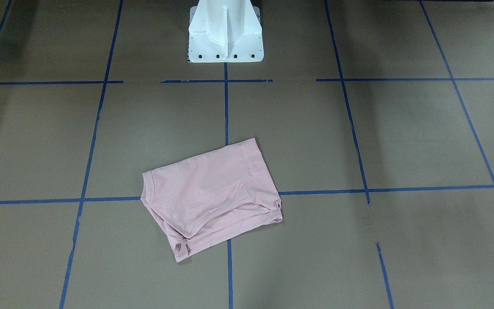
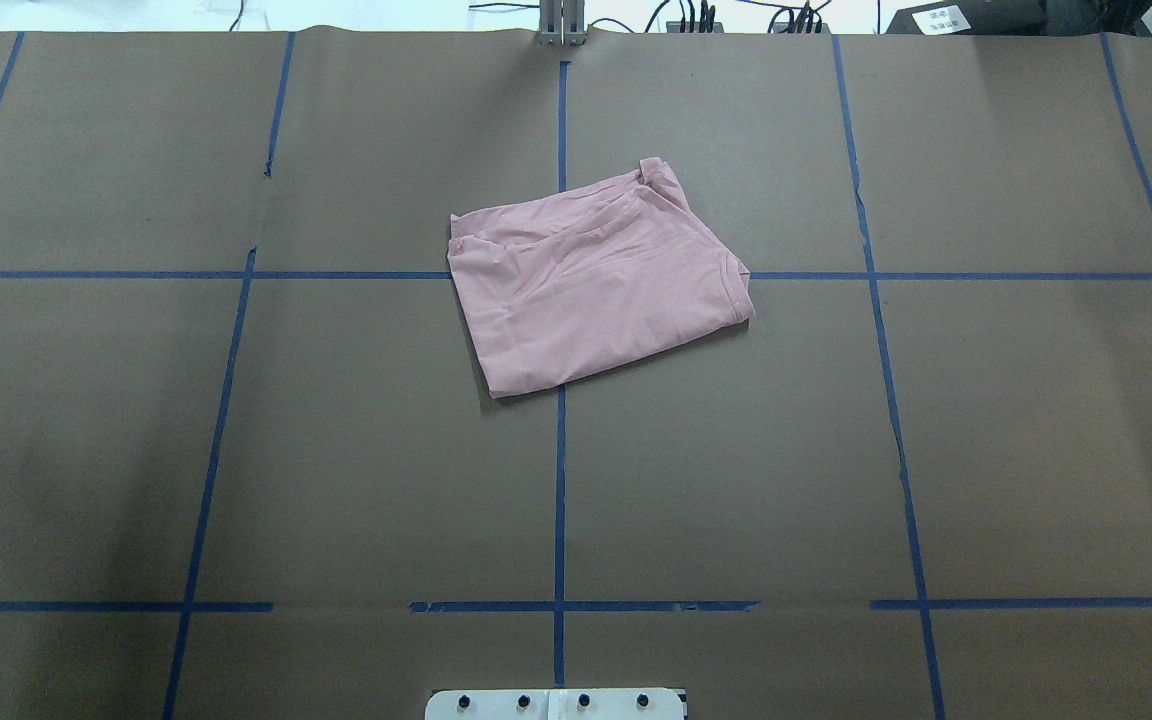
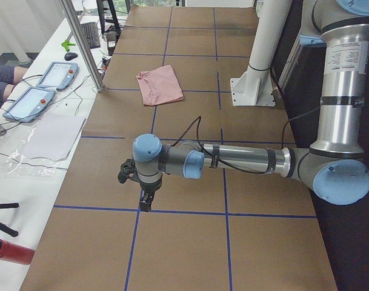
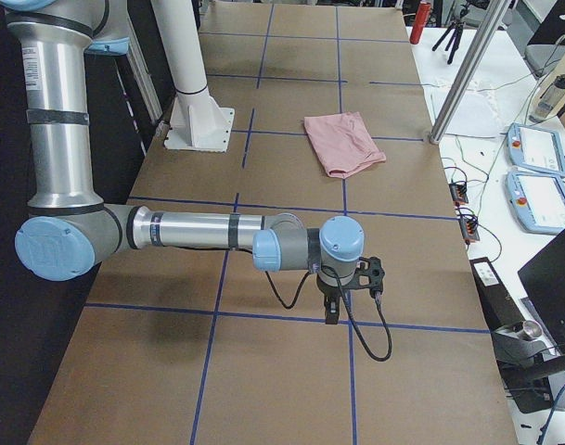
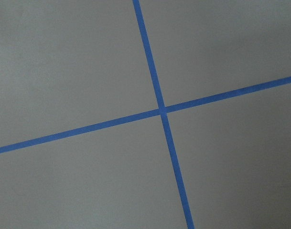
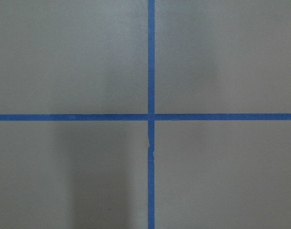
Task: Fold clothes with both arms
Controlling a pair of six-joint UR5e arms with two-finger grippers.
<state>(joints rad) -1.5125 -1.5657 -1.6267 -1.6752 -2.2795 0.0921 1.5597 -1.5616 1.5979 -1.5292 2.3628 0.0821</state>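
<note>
Only the two end-on views catch the arms (image 3: 245,159); from overhead and from across the surface (image 2: 236,450) there is just the pale pink T-shirt (image 2: 596,290), out in front of the white pedestal (image 1: 225,38), over a crossing of blue tape lines (image 2: 559,480). It is folded into a skewed rectangle, plain side up, layered hems along one edge. The left hand (image 3: 145,203) hangs well to the pedestal's left, the right hand (image 4: 330,313) well to its right, both pointing down, far from the shirt; how open either is, I cannot tell.
</note>
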